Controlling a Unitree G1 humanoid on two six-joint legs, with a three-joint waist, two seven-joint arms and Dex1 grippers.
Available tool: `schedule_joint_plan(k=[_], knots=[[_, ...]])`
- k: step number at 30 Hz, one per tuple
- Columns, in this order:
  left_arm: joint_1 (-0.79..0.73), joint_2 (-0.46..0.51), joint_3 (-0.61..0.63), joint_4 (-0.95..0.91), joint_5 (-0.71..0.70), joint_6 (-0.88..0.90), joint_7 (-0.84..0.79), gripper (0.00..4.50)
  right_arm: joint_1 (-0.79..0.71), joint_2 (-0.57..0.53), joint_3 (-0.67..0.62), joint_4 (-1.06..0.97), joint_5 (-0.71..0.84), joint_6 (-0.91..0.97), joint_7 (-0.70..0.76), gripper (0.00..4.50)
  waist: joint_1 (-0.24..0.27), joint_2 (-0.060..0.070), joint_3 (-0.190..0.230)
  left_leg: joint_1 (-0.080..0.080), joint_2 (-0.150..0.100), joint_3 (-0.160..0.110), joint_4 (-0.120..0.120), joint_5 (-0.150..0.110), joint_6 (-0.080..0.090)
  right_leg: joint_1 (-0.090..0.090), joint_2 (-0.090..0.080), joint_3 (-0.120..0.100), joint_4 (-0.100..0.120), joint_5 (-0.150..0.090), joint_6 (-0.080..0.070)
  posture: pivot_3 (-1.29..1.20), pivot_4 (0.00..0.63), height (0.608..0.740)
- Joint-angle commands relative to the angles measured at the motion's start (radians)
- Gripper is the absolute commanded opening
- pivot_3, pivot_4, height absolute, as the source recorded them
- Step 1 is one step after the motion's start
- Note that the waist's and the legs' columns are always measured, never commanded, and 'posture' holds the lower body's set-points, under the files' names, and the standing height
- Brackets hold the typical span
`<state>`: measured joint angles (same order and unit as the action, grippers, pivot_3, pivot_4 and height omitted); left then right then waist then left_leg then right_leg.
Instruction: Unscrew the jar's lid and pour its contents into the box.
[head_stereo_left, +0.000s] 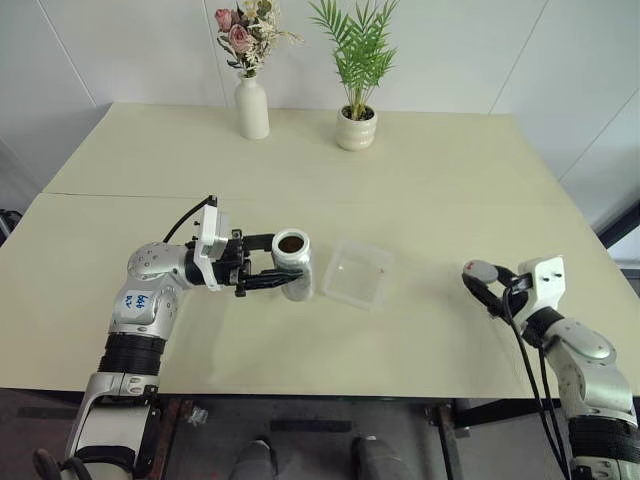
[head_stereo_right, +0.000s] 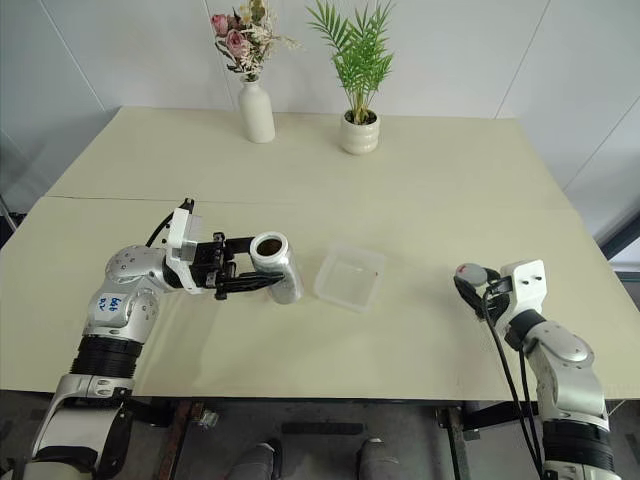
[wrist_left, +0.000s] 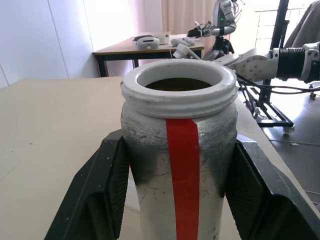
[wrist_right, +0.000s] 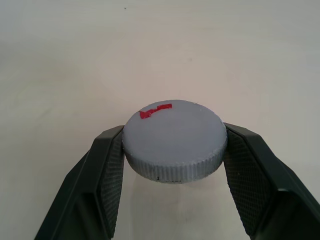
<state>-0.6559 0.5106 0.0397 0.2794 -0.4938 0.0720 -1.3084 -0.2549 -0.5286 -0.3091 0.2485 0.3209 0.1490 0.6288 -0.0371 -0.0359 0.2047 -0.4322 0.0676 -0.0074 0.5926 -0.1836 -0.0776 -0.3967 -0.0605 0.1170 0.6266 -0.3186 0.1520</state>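
Right gripper (head_stereo_left: 483, 283) out low on the far right of the box (head_stereo_left: 357, 273), pointing forward, pinching the lid (wrist_right: 174, 140) flat, red mark up. Left gripper (head_stereo_left: 283, 272) reaching sideways toward the box, clamped on the jar (head_stereo_left: 293, 264); jar just left of it, near upright, open mouth up, brownish contents (head_stereo_left: 291, 243) inside.

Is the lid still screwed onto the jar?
No: the jar has an open mouth in the left gripper, while the right gripper holds the lid apart.
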Motion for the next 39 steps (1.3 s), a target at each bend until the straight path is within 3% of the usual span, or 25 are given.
schedule_joint_plan(k=[1,8,14,19,26,33,39], knots=[[-0.02,-0.001,0.027,-0.013,-0.006,-0.019,0.01,2.37,-0.016,0.011,0.007,0.008,-0.001,-0.032,-0.003,2.54,0.0,0.0,0.0,0.0,0.0,0.0,0.0,0.0,0.0,0.0,0.0,0.0,0.0,0.0,0.0,0.0,0.15,0.74],[-0.024,0.001,0.033,-0.013,-0.014,-0.016,0.02,2.37,-0.011,0.017,0.023,0.021,0.02,0.008,0.016,2.54,0.001,0.0,0.0,0.001,0.0,0.0,0.0,0.0,0.0,0.001,0.0,0.0,0.001,0.0,0.0,0.0,0.15,0.74],[-0.033,0.0,0.041,-0.013,-0.023,-0.003,0.02,2.37,-0.014,0.012,0.024,0.017,0.032,0.033,0.033,4.49,0.002,0.0,0.0,0.004,0.0,0.0,0.0,0.0,0.0,0.004,0.0,0.0,0.0,0.0,0.0,0.0,0.15,0.74],[-0.039,0.008,0.046,-0.019,-0.021,0.011,0.025,2.37,0.008,-0.022,0.004,-0.069,0.065,0.046,0.081,4.49,0.002,0.0,0.0,0.005,0.0,0.0,0.0,0.0,0.0,0.004,0.0,0.0,0.001,0.0,0.0,0.0,0.15,0.74],[-0.057,0.032,0.05,0.001,0.019,-0.007,0.064,2.37,0.032,-0.182,-0.039,-0.321,0.242,0.203,0.259,4.49,0.003,0.001,0.001,0.005,0.0,0.0,0.0,0.0,0.0,0.004,0.0,0.0,0.0,0.0,0.0,0.0,0.15,0.74],[-0.126,0.036,0.051,0.077,0.075,-0.077,0.089,2.37,-0.074,-0.357,0.022,-0.442,0.311,0.31,0.433,4.49,0.004,0.001,0.001,0.005,0.0,0.0,0.0,0.0,0.0,0.004,0.0,0.0,0.0,0.0,0.0,0.0,0.15,0.74],[-0.248,0.054,0.016,0.209,0.207,-0.168,0.17,2.37,-0.166,-0.403,0.063,-0.529,0.34,0.327,0.504,4.49,0.007,0.001,0.001,0.004,0.0,0.0,0.0,0.0,0.0,0.004,0.0,0.0,-0.001,0.0,0.0,0.0,0.15,0.74]])
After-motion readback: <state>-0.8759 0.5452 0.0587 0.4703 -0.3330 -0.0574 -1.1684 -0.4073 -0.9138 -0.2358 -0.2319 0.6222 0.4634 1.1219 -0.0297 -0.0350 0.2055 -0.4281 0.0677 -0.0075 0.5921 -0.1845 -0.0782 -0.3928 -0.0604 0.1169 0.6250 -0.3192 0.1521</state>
